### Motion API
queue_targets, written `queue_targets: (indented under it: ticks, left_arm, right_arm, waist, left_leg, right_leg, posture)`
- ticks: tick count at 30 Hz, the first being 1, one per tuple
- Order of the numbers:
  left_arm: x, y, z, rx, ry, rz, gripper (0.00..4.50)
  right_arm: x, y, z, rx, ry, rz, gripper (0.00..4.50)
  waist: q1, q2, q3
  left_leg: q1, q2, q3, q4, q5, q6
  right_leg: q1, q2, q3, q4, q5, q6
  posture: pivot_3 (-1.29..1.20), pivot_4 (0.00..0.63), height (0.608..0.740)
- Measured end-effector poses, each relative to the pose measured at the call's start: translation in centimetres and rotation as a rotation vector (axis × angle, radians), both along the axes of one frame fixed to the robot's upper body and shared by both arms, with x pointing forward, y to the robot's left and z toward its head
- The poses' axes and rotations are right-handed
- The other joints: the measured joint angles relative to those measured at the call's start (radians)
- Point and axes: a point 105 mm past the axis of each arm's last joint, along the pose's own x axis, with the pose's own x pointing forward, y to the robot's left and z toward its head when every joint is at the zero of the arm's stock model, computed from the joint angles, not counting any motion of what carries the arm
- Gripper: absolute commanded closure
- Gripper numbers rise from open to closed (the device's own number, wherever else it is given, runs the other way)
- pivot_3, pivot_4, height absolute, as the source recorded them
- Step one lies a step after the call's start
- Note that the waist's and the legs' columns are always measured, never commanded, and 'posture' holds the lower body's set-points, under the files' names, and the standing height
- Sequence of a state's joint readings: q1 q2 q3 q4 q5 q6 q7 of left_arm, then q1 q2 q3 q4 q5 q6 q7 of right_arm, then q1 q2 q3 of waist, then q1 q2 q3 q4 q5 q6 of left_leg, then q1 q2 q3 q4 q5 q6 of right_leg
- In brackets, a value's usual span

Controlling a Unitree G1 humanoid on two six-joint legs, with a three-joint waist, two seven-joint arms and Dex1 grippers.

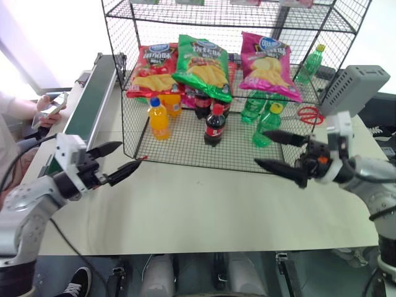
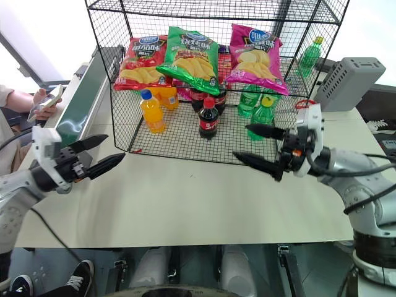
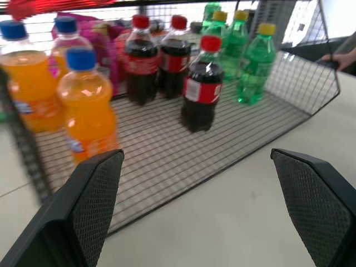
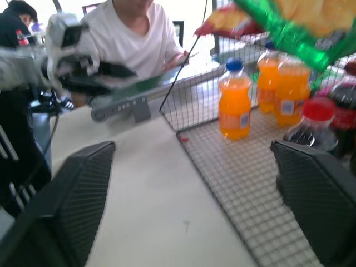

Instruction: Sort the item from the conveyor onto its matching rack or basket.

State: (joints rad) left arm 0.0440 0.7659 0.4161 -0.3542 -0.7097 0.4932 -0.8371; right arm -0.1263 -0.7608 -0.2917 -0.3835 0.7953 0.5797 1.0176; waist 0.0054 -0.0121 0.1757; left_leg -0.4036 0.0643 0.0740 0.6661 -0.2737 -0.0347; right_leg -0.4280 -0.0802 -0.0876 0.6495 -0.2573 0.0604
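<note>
ITEM: large glossy magenta-pink chip bag w/ round blue logo (image 1: 267,65). Loc: mid tier of big black wire-grid rack (image 1: 185,151), right end, leaning back beside green chip bag (image 1: 201,66) and red chip bag (image 1: 154,69). Lower edge overhangs the green soda bottles (image 1: 263,114).
CONVEYOR: long dark-green belt in grey frame (image 1: 93,96), left of rack; nothing on the stretch in view.
LEFT gripper (image 1: 117,162): fingers spread wide, empty, over the pale desk (image 1: 204,204) near rack's front-left corner.
RIGHT gripper (image 1: 281,151): fingers wide apart, empty, just in front of rack's lower tier, right side.
STATUS (judgement): bag looks placed; sorting step likely done.
RISKS:
- Bag sits tilted; could slide fwd off the tier if rack gets bumped.
- Right fingers near the mesh; a careless swing could snag wire or knock cola bottles (image 1: 213,124) or green soda bottles (image 1: 158,117).
- Person w/ phone (image 1: 49,106) sits by conveyor; left arm swinging out could reach them.
</note>
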Motion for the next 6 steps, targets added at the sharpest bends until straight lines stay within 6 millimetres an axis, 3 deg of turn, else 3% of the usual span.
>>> queue_targets:
  ticks: [6]
  left_arm:
    - [-1.0,0.9,-0.9,0.021,0.043,0.015,0.0]
  right_arm:
    - [0.4,-1.6,-0.4,-0.083,-0.084,-0.044,0.08]
  waist:
    - [0.004,0.0,0.0]
  left_leg:
    - [0.001,0.0,0.001,0.0,0.0,0.0]
  right_leg:
    - [0.0,0.0,0.001,0.0,0.0,0.0]
  posture:
    - [0.0,0.15,0.74]
